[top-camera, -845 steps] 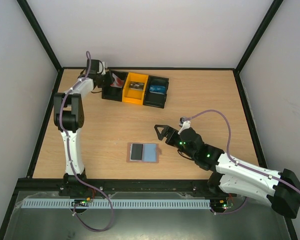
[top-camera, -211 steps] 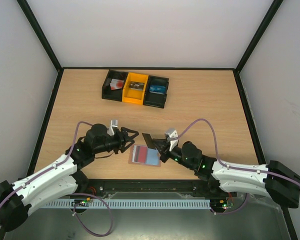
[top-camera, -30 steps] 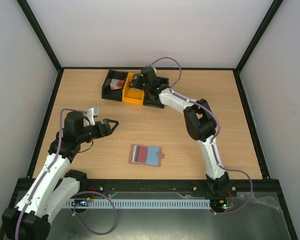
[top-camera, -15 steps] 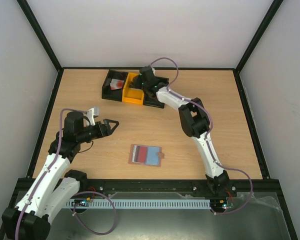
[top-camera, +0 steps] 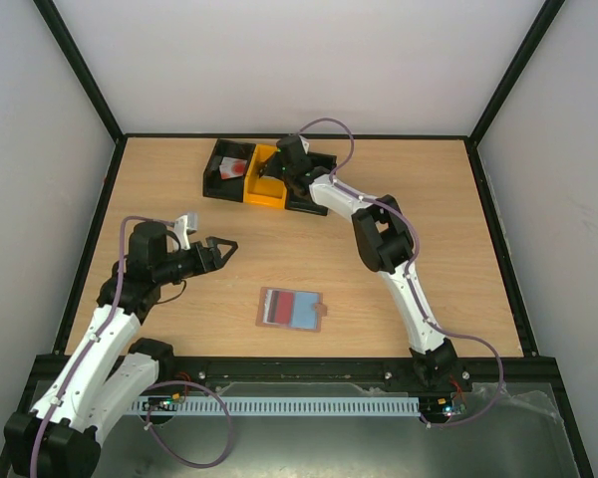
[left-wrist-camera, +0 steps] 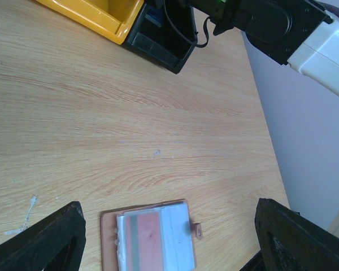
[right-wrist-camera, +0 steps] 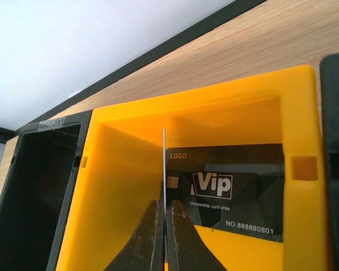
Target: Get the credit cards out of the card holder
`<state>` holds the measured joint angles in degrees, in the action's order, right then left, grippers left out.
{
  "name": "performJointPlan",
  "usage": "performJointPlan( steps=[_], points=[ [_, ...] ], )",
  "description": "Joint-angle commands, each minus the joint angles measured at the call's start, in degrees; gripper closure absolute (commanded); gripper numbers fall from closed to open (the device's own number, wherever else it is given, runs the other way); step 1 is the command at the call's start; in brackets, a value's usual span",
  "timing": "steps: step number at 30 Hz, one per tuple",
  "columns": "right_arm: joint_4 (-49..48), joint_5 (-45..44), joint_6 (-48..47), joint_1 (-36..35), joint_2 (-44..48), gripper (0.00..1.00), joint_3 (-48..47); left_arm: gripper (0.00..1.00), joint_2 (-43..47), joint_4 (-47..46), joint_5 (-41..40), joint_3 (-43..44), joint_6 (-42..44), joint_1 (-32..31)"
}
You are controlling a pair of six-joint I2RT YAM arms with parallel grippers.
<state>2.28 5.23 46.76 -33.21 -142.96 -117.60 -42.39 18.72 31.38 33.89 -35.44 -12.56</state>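
Observation:
The card holder [top-camera: 291, 308] lies open on the table, brown-rimmed, with a reddish credit card [top-camera: 276, 307] in its left pocket; the right pocket looks pale blue. In the left wrist view the card holder [left-wrist-camera: 150, 237] and its reddish card [left-wrist-camera: 148, 232] sit between and below the open fingers. My left gripper [top-camera: 224, 247] hovers open, left of the holder and apart from it. My right gripper [top-camera: 284, 165] is over the orange bin [top-camera: 263, 192], shut on a thin card [right-wrist-camera: 164, 164] seen edge-on, held upright.
A black VIP card [right-wrist-camera: 231, 192] lies inside the orange bin [right-wrist-camera: 118, 186]. Black bins flank it: the left one [top-camera: 217, 181] holds a red card [top-camera: 234, 169], the other [top-camera: 315, 197] stands to the right. Black frame rails edge the table.
The right arm's wrist has shifted slightly left above the bins, still holding the card. The left arm and the card holder have not moved.

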Motion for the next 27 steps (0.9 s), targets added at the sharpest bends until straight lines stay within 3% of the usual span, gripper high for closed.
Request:
performJointPlan(
  steps=[1, 12, 27],
  points=[
    [-1.46, -2.36, 1.9, 0.34, -0.72, 0.98, -1.91, 0.17, 0.02, -1.3, 0.88, -0.3, -1.22, 0.25],
    [-6.3, -5.92, 5.71, 0.34, 0.04, 0.98, 1.75, 0.17, 0.43, -1.34, 0.51, 0.2, -2.12, 0.25],
    [-5.03, -9.97, 6.95, 0.11, -1.26, 0.98, 0.37, 0.17, 0.09, -2.55, 1.05, 0.14, -2.93, 0.25]
  ],
)
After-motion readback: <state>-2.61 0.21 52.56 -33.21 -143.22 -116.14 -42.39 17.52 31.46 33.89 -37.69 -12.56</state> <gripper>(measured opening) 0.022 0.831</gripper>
